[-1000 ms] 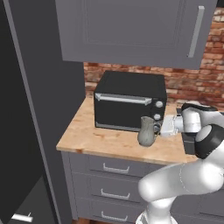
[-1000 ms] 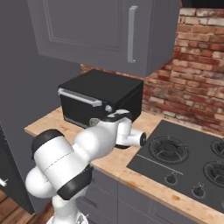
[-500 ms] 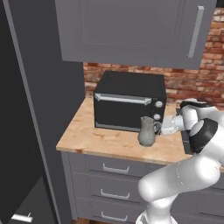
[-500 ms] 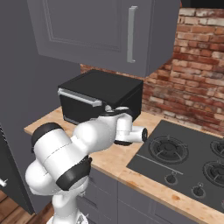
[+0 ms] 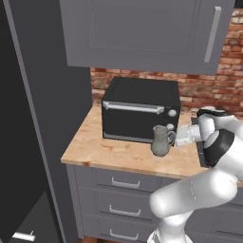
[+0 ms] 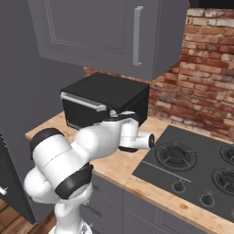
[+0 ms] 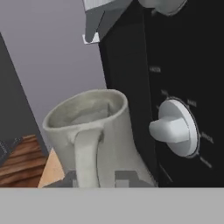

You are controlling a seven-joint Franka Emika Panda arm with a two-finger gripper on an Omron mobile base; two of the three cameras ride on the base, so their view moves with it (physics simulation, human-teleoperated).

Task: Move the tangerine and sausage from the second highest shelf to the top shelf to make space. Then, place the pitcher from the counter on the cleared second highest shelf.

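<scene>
The gripper [image 5: 174,138] is open around the pitcher's [image 5: 160,140] handle beside the microwave [image 5: 141,115], apparently needing to close next.

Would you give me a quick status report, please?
Gripper open around pitcher handle. Pitcher upright on counter, beside microwave. Nothing in the way.

Tan wooden counter [image 5: 114,154] with grey drawer fronts below. On it: black microwave [image 5: 141,115] at the back against the brick wall, small grey pitcher [image 5: 160,141] upright just in front of the microwave's right end, near its knobs, and a black stovetop [image 6: 192,171] set into the counter to the right
</scene>
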